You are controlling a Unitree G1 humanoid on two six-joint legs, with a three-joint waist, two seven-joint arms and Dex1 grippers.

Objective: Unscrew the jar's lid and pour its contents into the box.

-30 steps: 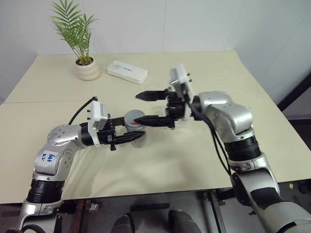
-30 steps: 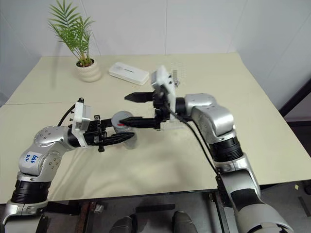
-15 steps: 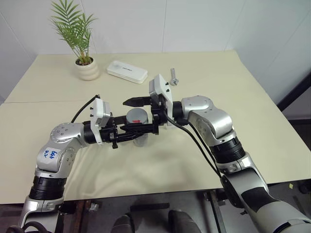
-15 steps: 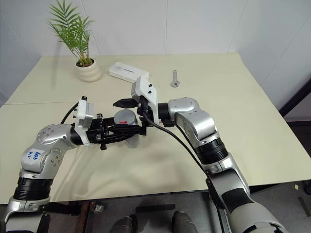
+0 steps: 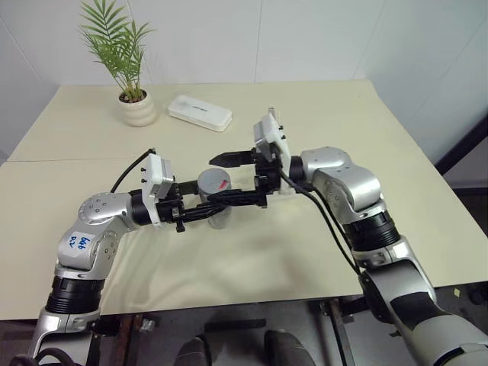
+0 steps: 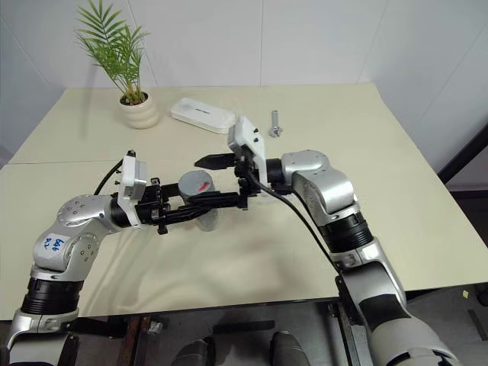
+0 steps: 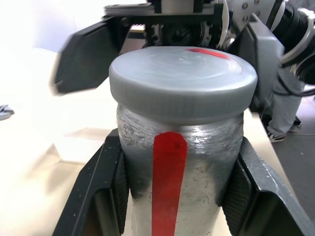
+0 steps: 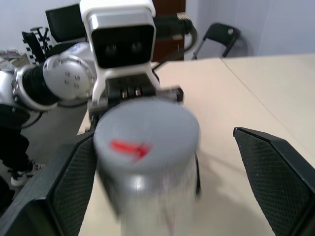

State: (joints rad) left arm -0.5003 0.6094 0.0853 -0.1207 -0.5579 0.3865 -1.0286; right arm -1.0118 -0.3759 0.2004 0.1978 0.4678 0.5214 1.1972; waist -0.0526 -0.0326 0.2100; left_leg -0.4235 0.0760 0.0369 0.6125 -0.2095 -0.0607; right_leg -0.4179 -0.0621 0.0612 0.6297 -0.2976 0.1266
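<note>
I work over the table (image 5: 320,252), taking the jar as my landmark. My left gripper (image 5: 200,212) is clenched on the jar (image 5: 219,215), holding it upright above the table, long axis vertical. My right gripper (image 5: 232,178) comes in level from the jar's right, fingers spread wide and holding nothing, one finger behind the lid (image 5: 214,182) and one in front of it, neither touching. So the right hand is the one to twist; I judge it needs only to close on the lid. The lid is still on.

Silver arms, black cables, white wrist blocks, black fingers (image 5: 200,215).
</note>
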